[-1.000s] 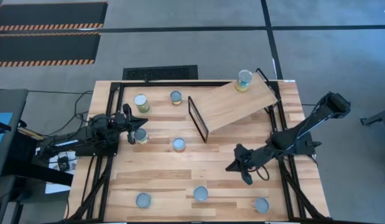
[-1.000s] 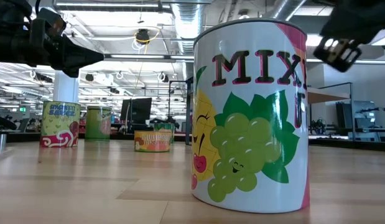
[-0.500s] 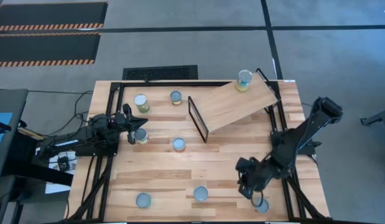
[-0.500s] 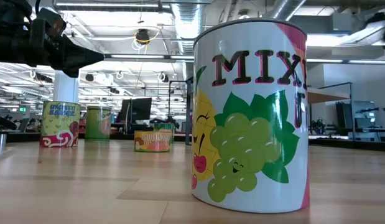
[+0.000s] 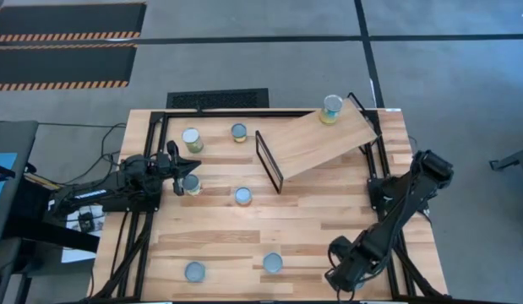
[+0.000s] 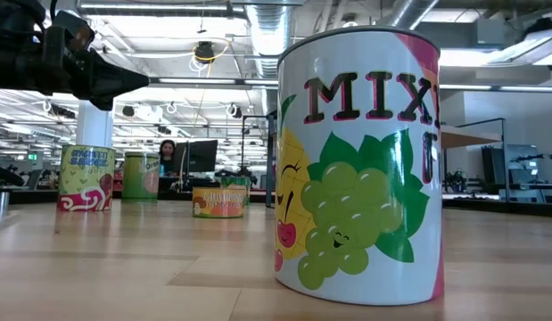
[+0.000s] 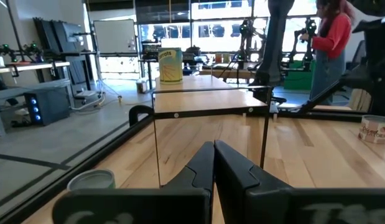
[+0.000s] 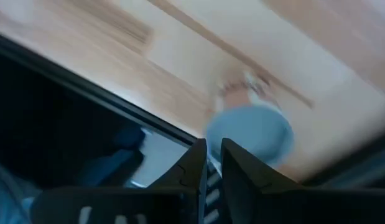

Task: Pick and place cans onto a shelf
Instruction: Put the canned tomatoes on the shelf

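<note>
Can (image 8: 251,134) sits right under my right tool (image 5: 344,272), at 5 o'clock on the bench (image 5: 286,219); fingers nearly pinched together, holding nothing.

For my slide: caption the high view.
Right end effector over a corner can; one can on the shelf.

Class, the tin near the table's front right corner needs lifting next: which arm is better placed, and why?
The right arm. Its gripper hangs directly beside that silver-topped round tin, which shows in its wrist view. The left gripper sits across the planked wooden table, near another tin.
</note>
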